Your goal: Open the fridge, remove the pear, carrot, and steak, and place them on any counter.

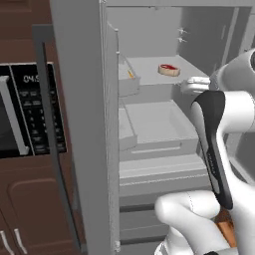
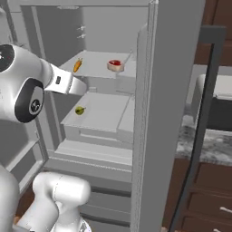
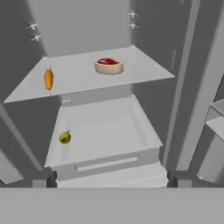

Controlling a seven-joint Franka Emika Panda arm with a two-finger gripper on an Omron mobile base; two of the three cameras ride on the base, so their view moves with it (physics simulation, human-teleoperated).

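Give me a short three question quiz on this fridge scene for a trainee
1. True or false: the fridge doors are open.
2. Which two items share the upper shelf? A) carrot and steak B) pear and steak C) pear and carrot
3. Fill in: the pear lies in the ____ below that shelf.

Key: 1 true. 2 A. 3 drawer; the gripper, open, faces it and holds nothing.

A black microwave (image 1: 27, 112) sits built into a dark brown cabinet (image 1: 30, 204), its keypad beside a pale vertical handle (image 1: 14, 119). Two slim silver handles (image 1: 11, 241) show low on the cabinet. In the right base view, brown drawers (image 2: 204, 199) carry a curved silver handle (image 2: 225, 210).
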